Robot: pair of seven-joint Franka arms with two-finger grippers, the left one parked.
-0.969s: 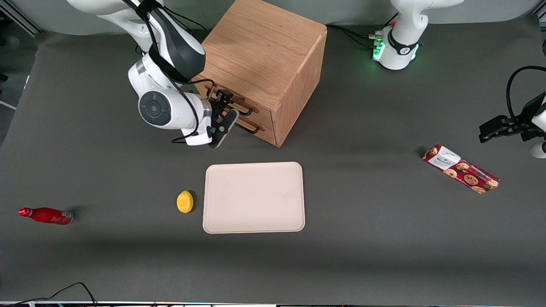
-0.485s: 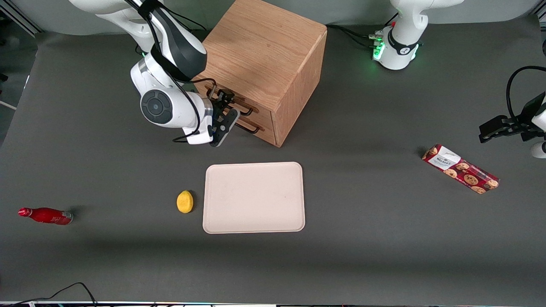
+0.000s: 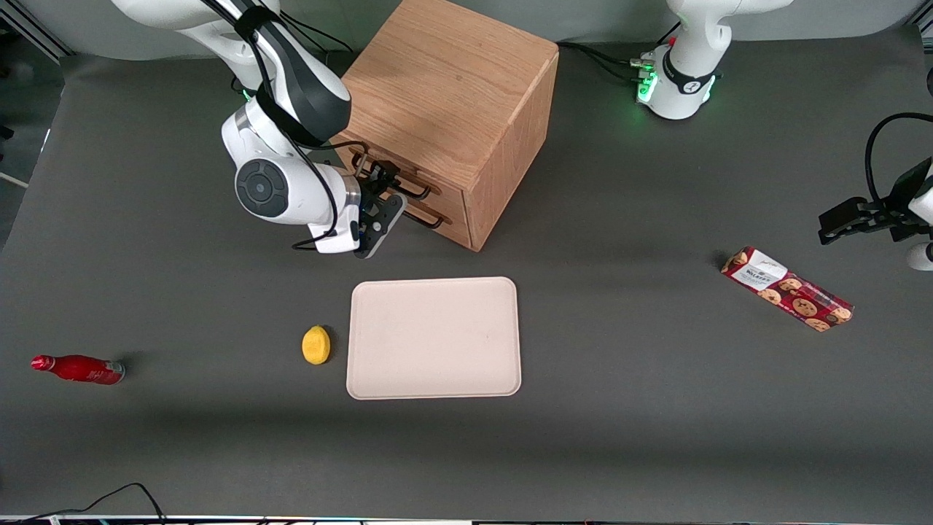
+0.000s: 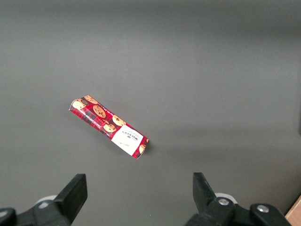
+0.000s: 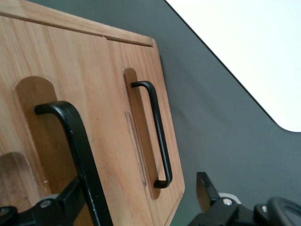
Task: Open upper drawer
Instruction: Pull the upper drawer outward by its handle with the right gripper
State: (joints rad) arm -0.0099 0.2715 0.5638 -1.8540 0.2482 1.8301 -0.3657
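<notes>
The wooden cabinet (image 3: 452,80) stands at the back of the table, its two drawers facing the working arm's end. The upper drawer (image 5: 108,141) has a thin black bar handle (image 5: 77,136), also seen in the front view (image 3: 417,191). The lower drawer's handle (image 5: 160,136) lies beside it. My right gripper (image 3: 383,193) is open in front of the drawer fronts, and in the right wrist view (image 5: 138,195) the upper handle passes between its fingers, close to one finger (image 5: 70,200). The upper drawer front sits about flush with the cabinet.
A beige tray (image 3: 434,337) lies nearer the front camera than the cabinet, with a yellow lemon (image 3: 315,345) beside it. A red bottle (image 3: 79,369) lies toward the working arm's end. A cookie box (image 3: 787,289) lies toward the parked arm's end.
My gripper and wrist have shifted slightly in front of the drawers, first toward the cabinet, then a little nearer the front camera. The drawers have not visibly moved.
</notes>
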